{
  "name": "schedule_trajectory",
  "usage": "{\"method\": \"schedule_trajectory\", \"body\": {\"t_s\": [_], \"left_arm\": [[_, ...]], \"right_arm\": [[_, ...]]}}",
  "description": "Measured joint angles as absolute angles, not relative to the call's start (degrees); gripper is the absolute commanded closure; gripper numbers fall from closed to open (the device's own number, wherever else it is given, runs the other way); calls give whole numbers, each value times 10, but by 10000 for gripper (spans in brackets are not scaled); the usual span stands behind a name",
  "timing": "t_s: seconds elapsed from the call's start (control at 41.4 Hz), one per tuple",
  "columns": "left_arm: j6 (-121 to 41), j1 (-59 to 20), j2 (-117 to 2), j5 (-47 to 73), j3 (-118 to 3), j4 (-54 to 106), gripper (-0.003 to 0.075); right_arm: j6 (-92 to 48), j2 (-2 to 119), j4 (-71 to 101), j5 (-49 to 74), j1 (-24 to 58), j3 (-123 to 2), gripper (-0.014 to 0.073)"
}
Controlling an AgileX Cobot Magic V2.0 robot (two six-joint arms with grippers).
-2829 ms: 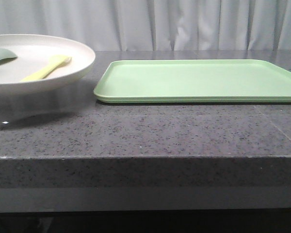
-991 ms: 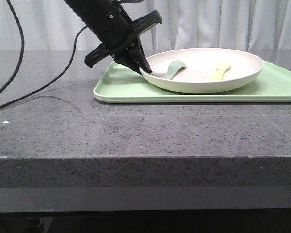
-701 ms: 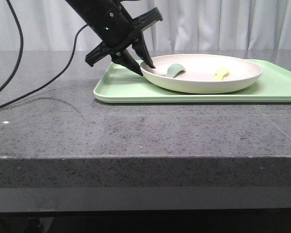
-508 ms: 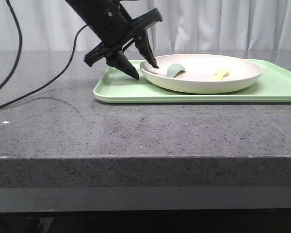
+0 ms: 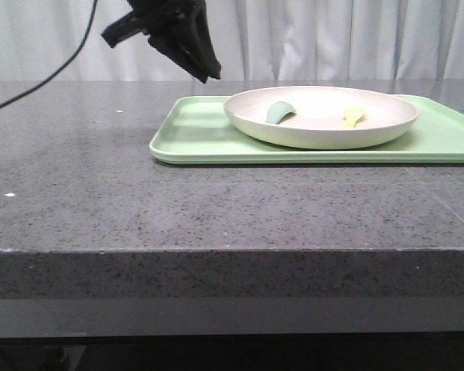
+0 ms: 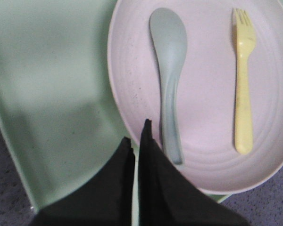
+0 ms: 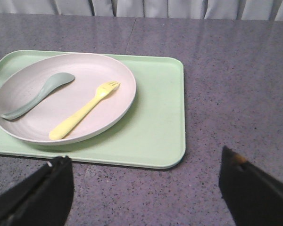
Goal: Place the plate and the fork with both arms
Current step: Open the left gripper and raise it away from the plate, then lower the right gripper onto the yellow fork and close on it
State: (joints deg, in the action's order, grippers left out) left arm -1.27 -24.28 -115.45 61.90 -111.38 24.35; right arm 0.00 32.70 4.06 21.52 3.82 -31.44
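Left end effector (image 5: 203, 69) hangs in the air above the tray's (image 5: 193, 135) left end, off the plate (image 5: 322, 116), fingers nearly together, gripping nothing. Plate sits on the tray on the bench (image 5: 216, 209), below and right of that end effector. Inside the plate: grey-green spoon (image 5: 278, 112) on the left, fork (image 5: 353, 117) right of it. Right end effector (image 7: 146, 188), seen only from its wrist camera, is spread wide, empty, well apart from the plate.

light: even, soft, bright | glare: pale sheen on tray (image 5: 201, 131) left of plate (image 5: 322, 133) | shadow: faint under plate rim | blur: left wrist view soft, fingers (image 6: 155, 188) unfocused | front view sharp
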Motion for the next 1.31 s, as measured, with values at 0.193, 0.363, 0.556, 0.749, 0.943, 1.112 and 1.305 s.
{"method": "schedule_trajectory", "body": {"t_s": [0.193, 0.363, 0.556, 0.749, 0.943, 1.112, 1.305], "left_arm": [[-6, -243, -1117, 620, -1097, 193, 739], [7, -243, -1040, 536, -996, 146, 739], [8, -236, -912, 396, -819, 119, 739], [8, -172, -758, 303, -650, 71, 739], [8, -134, -598, 244, -503, 30, 739], [5, -134, -462, 179, -386, 27, 739], [-5, -134, -324, 161, -294, 26, 739]], "right_arm": [[0, 327, 41, 215, 38, -314, -51], [0, 327, 41, 220, 38, -314, -51], [0, 327, 41, 222, 38, -314, -51], [0, 327, 41, 222, 38, -314, -51], [0, 327, 41, 222, 38, -314, -51], [0, 327, 41, 217, 38, -314, -51], [0, 349, 45, 211, 38, -318, -51]]}}
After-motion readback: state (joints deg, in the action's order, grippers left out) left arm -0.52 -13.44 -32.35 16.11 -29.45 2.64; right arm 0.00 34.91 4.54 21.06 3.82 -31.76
